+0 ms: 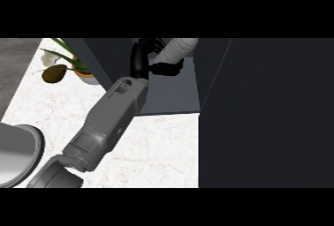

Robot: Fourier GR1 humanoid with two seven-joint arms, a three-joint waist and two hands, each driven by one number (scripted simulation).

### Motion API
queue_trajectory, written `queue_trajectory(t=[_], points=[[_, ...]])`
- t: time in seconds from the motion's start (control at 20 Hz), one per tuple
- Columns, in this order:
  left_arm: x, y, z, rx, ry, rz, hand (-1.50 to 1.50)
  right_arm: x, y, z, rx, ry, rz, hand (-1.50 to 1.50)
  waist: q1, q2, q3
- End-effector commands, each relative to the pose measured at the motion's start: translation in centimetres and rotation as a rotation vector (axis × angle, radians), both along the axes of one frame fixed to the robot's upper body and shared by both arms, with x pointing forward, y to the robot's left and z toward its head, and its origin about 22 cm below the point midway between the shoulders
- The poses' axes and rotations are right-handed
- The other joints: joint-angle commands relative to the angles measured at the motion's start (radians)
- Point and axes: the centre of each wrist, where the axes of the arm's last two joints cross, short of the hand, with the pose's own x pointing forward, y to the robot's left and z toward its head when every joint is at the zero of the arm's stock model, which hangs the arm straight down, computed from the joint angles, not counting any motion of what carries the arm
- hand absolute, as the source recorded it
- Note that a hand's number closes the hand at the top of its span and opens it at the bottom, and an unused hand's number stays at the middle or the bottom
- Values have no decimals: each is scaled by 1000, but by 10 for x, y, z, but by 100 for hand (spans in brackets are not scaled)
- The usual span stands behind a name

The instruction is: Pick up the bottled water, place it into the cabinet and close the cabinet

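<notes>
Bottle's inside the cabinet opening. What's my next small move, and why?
Probably ease it down onto the cabinet floor before letting go: the left robot hand holds the bottled water tilted above it, apparently not yet set down.

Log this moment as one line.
left hand: shut on bottled water | bottled water: tilted, inside cabinet | cabinet: open

Left hand [139, 59] curled round bottled water [180, 47] | tilted, inside open cabinet [171, 93] | potted plant [73, 66] beside it
</notes>
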Motion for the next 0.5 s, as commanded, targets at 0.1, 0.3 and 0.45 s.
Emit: queue_trajectory(t=[0.1,0.3,0.45], points=[[-3,17,-26,134,12,75,150,6,9,-12,5,10,10,-150,3,3,0],[0,35,-30,240,13,149,150,-8,4,-11,8,17,17,-150,-16,6,0],[4,28,-21,305,7,184,150,-4,-4,-5,5,6,3,-150,-2,0,0]])
